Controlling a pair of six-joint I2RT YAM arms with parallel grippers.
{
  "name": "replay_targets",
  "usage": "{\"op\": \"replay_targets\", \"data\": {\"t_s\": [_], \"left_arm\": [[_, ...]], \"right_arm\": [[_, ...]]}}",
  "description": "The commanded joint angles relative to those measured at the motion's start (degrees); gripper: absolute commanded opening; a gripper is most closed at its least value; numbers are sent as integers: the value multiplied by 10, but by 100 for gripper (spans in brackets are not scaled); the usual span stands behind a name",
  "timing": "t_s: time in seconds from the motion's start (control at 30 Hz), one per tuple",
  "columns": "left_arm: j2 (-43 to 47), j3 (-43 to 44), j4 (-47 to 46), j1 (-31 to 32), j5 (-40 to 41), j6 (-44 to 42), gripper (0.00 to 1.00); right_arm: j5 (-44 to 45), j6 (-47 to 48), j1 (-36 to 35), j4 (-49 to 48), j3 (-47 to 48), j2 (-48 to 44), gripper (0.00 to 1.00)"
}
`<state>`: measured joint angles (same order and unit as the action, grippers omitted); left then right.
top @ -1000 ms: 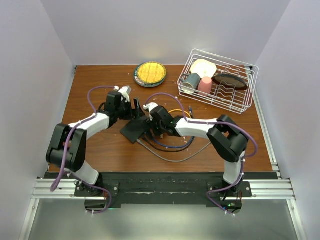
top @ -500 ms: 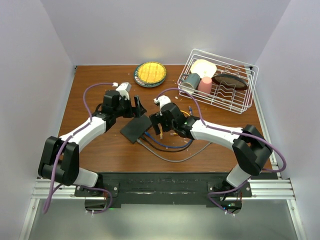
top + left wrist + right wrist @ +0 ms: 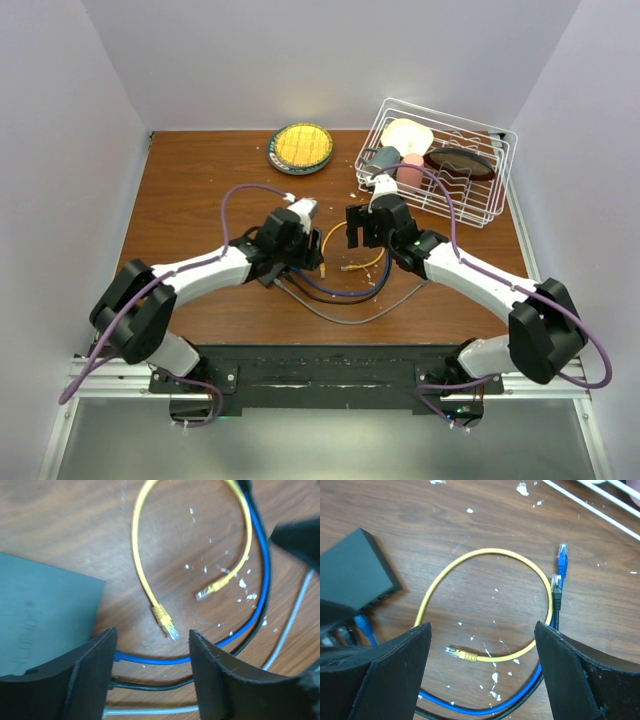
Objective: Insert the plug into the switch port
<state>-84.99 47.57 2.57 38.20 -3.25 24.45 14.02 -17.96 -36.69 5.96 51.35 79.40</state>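
Note:
The flat black switch box point(image 3: 40, 610) lies on the wooden table, with its port edge point(image 3: 381, 596) in the right wrist view. In the top view my left arm mostly hides it. Blue point(image 3: 165, 660), black and grey cables run from its edge. A loose yellow cable point(image 3: 485, 555) loops on the table; one plug point(image 3: 169, 626) lies just ahead of my left gripper point(image 3: 152, 647), which is open and empty. The same cable's other plug point(image 3: 454, 653) lies below the fingers of my right gripper point(image 3: 482, 650), also open and empty, above the table. Free blue point(image 3: 562, 556) and black point(image 3: 556, 586) plugs lie to the right.
A white wire dish rack point(image 3: 497, 178) with cups and plates stands at the back right. A round yellow-centred plate point(image 3: 300, 147) sits at the back centre. White crumbs are scattered around the cables point(image 3: 345, 300) near the middle.
My left gripper has swung from behind the box to the right and nearer, over the box toward the yellow cable. My right gripper has pulled back and right, away from the box.

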Motion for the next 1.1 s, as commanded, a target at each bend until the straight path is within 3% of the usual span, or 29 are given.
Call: {"op": "replay_targets", "data": {"t_s": [0.0, 0.13, 0.63, 0.67, 0.77, 0.8, 0.83, 0.97, 1.07], "left_arm": [[-44, 34, 10, 47, 94, -2, 60], [-71, 42, 4, 68, 99, 9, 54], [-169, 78, -4, 116, 155, 4, 48], [-175, 85, 0, 116, 159, 3, 46], [-192, 103, 25, 116, 182, 3, 20], [-195, 107, 37, 116, 190, 4, 6], [-193, 109, 41, 116, 199, 3, 2], [-171, 114, 50, 111, 214, 0, 0], [-138, 115, 49, 84, 170, -12, 0]], "right_arm": [[8, -14, 7, -11, -11, -17, 87], [1, -16, 16, -10, -18, -23, 87], [-19, -12, 21, -19, -25, -17, 86], [-21, -12, 20, -20, -25, -16, 86], [-25, -8, 20, -18, -26, -14, 86], [-26, -6, 21, -18, -27, -15, 86], [-25, -2, 20, -17, -28, -17, 86], [-26, 13, 20, -16, -28, -25, 86], [-36, 29, 20, -16, -29, -39, 86]]}}
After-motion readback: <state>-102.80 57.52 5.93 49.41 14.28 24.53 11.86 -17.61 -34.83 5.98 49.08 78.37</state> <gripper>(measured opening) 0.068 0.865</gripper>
